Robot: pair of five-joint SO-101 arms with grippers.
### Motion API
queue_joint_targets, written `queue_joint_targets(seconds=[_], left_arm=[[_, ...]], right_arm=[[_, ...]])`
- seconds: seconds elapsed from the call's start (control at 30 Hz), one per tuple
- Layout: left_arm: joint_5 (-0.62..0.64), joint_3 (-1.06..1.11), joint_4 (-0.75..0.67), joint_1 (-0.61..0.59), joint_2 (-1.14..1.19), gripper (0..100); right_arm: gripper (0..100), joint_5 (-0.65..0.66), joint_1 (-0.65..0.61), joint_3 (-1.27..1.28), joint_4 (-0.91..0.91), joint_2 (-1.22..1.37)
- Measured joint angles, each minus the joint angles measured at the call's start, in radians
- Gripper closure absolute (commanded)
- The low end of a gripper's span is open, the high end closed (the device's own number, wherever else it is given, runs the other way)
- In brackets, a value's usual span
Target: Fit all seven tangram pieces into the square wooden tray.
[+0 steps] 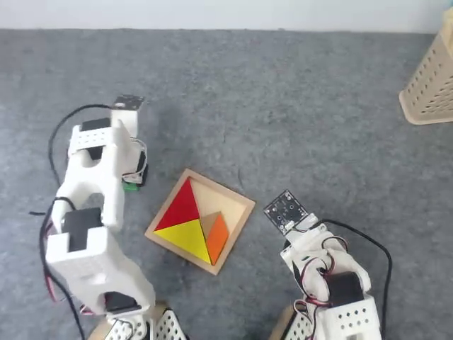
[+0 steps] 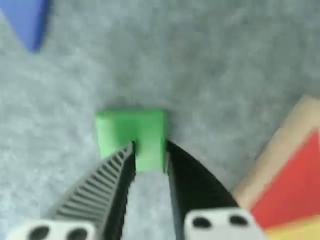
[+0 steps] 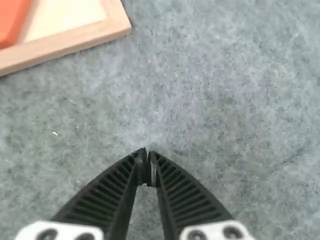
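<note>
Left gripper: I saw it sitting off the tray's left corner, low over the mat, its two fingers parted over the near edge of the green square
Green square: flat on the mat just beside the tray's left side, apart from the rim; from above I caught only a sliver of it under the left arm
Blue piece: on the mat, farther from the tray than the green square was, cut off by the frame edge
Square wooden tray: turned corner-on like a diamond, between the two arms
Red triangle: inside the tray, along its upper-left wall
Yellow triangle: inside the tray, along its lower-left wall, touching the red triangle
Orange piece: inside the tray, towards its lower corner, against the yellow triangle
Bare tray floor: the part under the tray's upper-right wall
Right gripper: hanging over the mat near the tray's right corner, fingers pressed together on nothing
Grey mat: lying under the tray
Beige slotted basket: well apart from the tray, up at the far right edge
</note>
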Motion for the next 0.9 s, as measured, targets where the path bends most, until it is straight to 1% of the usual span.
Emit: queue_joint_targets(seconds=[0.17,0.27,0.33,0.4,0.5,0.67,0.8,0.9], left_arm=[[0.002,0.101,0.044,0.064,-0.176,93],[0.003,0.126,0.044,0.074,-0.275,86],[0.009,0.126,0.044,0.061,-0.298,82],[0.015,0.121,0.044,0.034,-0.296,80],[0.011,0.078,0.044,-0.012,-0.252,80],[-0.017,-0.028,0.044,-0.075,-0.072,80],[-0.057,-0.049,0.044,-0.071,0.020,80],[-0.054,-0.066,0.044,-0.072,0.044,80]], right_arm=[[99.1,0.000,0.000,0.000,0.000,0.000],[99.1,0.000,-0.002,0.000,0.000,0.000],[99.1,0.000,-0.002,0.000,0.000,0.000],[99.1,0.000,-0.002,0.000,0.000,0.000],[99.1,0.000,-0.002,0.000,0.000,0.000],[99.1,0.000,-0.002,0.000,0.000,0.000],[99.1,0.000,-0.002,0.000,0.000,0.000],[99.1,0.000,0.000,0.000,0.000,0.000]])
